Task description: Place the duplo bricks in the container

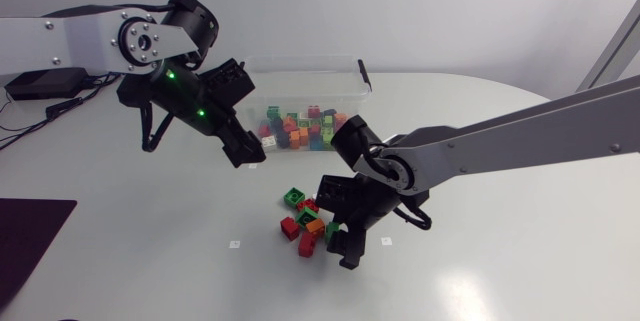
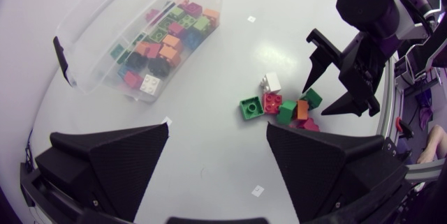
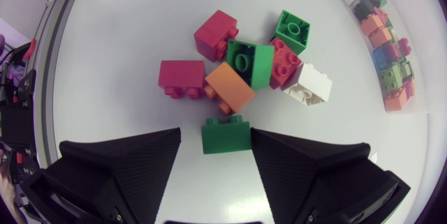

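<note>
Bright, even light, seemingly overhead; soft shadows on the table (image 1: 520,261).

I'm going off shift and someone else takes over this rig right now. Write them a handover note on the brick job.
Left gripper: open, empty, above the table between the clear plastic container and the loose pile.
Right gripper: open, low over the pile. A green duplo brick lies on the table between its fingers, apparently not clamped.
Done: many mixed-colour bricks are in the container.
Left: eight loose bricks that I can count. Three are green, three red, one orange and one white.
</note>
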`<state>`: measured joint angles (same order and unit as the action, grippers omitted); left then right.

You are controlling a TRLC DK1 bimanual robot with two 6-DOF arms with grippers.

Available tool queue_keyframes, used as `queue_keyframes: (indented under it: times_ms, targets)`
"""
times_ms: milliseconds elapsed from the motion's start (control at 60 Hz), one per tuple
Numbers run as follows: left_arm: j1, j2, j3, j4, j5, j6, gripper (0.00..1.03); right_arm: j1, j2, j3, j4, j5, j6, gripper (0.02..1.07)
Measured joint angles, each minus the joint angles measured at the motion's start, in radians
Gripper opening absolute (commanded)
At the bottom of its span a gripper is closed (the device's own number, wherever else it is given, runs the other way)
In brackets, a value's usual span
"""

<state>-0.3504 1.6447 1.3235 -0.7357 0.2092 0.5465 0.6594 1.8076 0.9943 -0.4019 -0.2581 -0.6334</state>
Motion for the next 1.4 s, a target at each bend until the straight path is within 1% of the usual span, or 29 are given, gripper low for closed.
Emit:
queue_keyframes:
  times_ms: [33,133,200,433,567,767,1050,1183,1400]
  targets:
    - [-0.001,-0.007,-0.012,-0.002,-0.006,0.005,0.98,0.0,0.005,0.001,-0.003,0.0,0.0,0.51]
    - [-0.012,-0.027,-0.052,0.0,-0.012,0.009,0.97,0.0,0.016,0.001,-0.007,0.0,0.0,0.41]
    - [-0.025,-0.04,-0.084,-0.001,-0.017,0.013,0.97,0.0,0.022,0.002,-0.01,0.0,0.0,0.31]
    - [-0.089,-0.052,-0.201,0.005,-0.037,0.016,0.97,-0.001,0.021,0.004,-0.01,0.0,0.0,0.3]
    - [-0.125,-0.05,-0.244,0.034,-0.039,0.015,0.97,-0.01,-0.014,0.003,-0.014,0.0,0.0,0.3]
    - [-0.149,-0.006,-0.25,0.074,-0.048,-0.006,0.97,-0.036,-0.121,-0.002,-0.025,0.0,0.005,0.3]
    - [-0.214,0.06,-0.252,0.111,-0.087,-0.093,0.97,-0.046,-0.282,-0.024,-0.047,0.0,0.048,0.3]
    - [-0.229,0.085,-0.252,0.134,-0.111,-0.129,0.96,-0.047,-0.332,-0.032,-0.053,0.0,0.061,0.3]
    - [-0.254,0.154,-0.252,0.149,-0.114,-0.174,0.96,-0.072,-0.389,-0.032,-0.082,0.0,0.076,0.3]
